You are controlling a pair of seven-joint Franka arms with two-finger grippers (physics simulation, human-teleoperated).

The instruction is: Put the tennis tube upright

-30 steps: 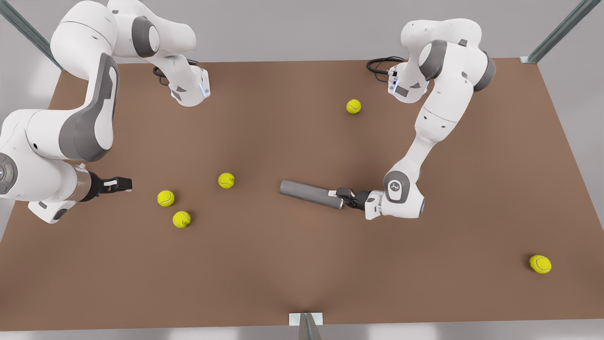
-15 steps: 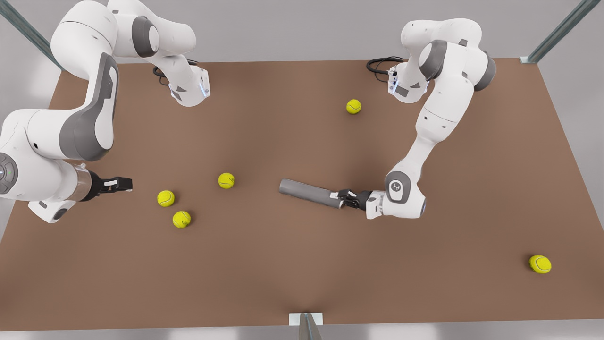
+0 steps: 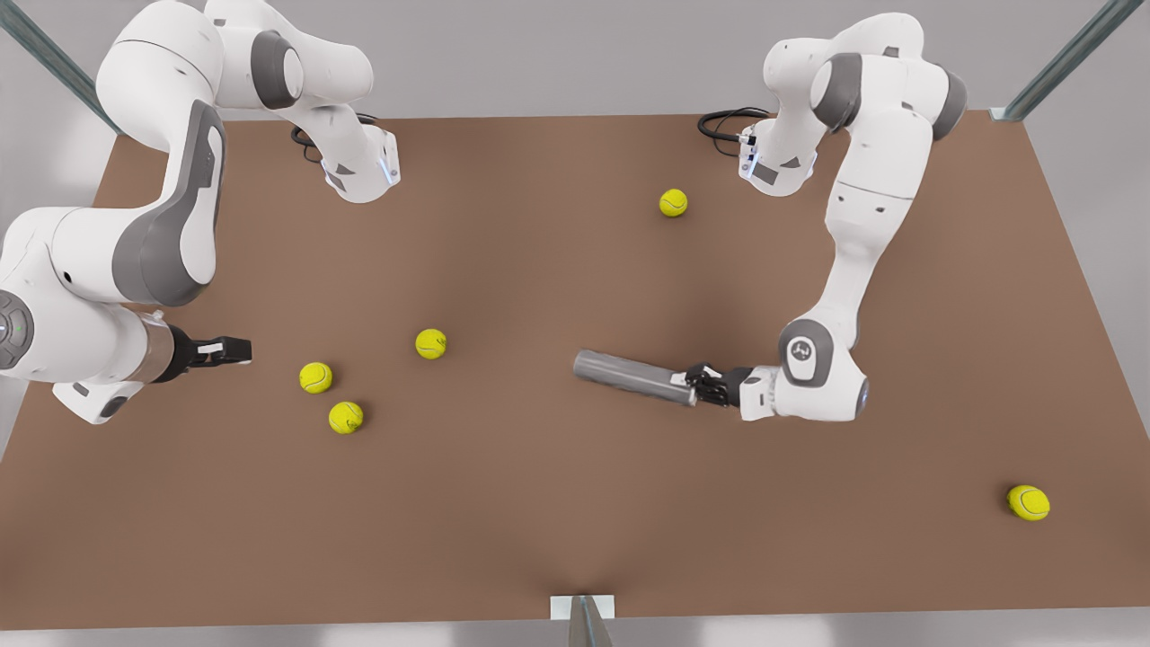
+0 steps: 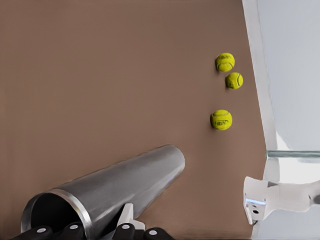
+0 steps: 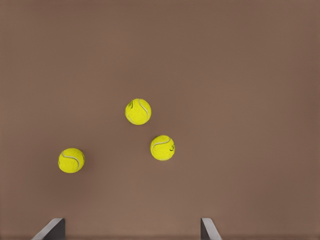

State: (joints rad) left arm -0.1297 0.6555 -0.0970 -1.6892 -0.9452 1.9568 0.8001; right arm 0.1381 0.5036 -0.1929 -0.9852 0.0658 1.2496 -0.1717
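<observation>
Grey metal tube: the tennis tube (image 3: 634, 377) is being held lying flat, low over or on the brown table (image 3: 539, 521) right of centre in the front view; contact with the surface cannot be told. It is not yet upright.
Tube ends: the hollow, light-rimmed end (image 4: 57, 207) is being presented to the wrist camera; the closed end is being pointed toward the front view's left.
Left gripper: the left gripper (image 3: 705, 385) is being kept at the hollow end, its fingers (image 4: 75, 230) clamped on the rim wall, one inside the mouth by the look of it. A rim grip is judged to have been chosen so the tube can be pivoted about that end.
Next step, as judged: the held end is to be swung up until the closed end is set down as a base.
Risk, as judged: a grip on one end of a long, smooth cylinder is being loaded with leverage; slipping is possible.
Right gripper: the right gripper (image 3: 225, 350) is being held waiting at the front view's left, well apart from the tube, fingers (image 5: 52, 230) apart.
Tennis balls: three balls (image 3: 315, 377) (image 3: 345, 417) (image 3: 430, 343) are lying near the right gripper; two more (image 3: 673, 202) (image 3: 1028, 502) are lying well apart from the tube, so none is judged to be obstructing it.
</observation>
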